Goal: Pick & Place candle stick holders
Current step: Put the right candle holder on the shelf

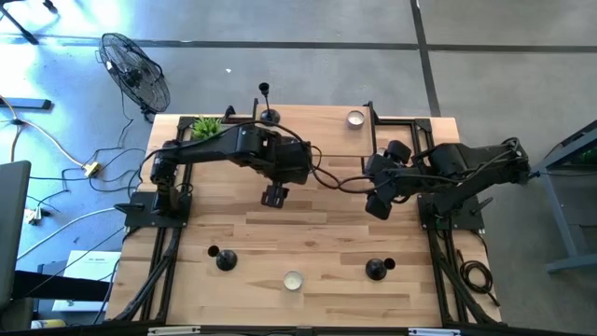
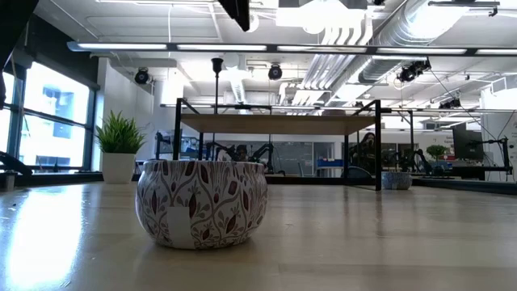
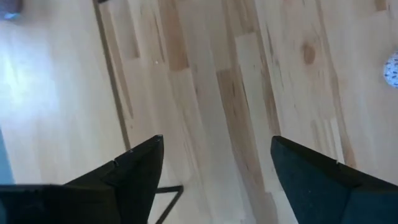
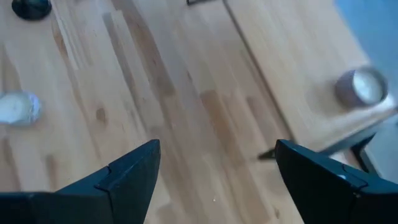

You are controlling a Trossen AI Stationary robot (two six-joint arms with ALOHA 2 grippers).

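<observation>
Three black candle stick holders stand on their round bases: a tall one (image 1: 269,112) on a raised shelf at the far edge, and on the wooden table one (image 1: 224,259) near left, one (image 1: 376,269) near right. A tealight cup (image 1: 355,119) sits far right, and another (image 1: 293,280) near centre, close up in the low view (image 2: 200,202). My left gripper (image 1: 273,196) hangs open over the table's middle (image 3: 217,143). My right gripper (image 1: 378,207) hangs open right of centre (image 4: 217,146). Both are empty. The right wrist view shows two cups (image 4: 18,107) (image 4: 360,87) and a holder (image 4: 31,7).
A small potted plant (image 1: 207,126) stands at the far left corner and shows in the low view (image 2: 119,145). Dark arm mounts (image 1: 154,210) (image 1: 452,215) stand along the left and right edges. Bare wood (image 1: 317,233) lies between the grippers and the near row.
</observation>
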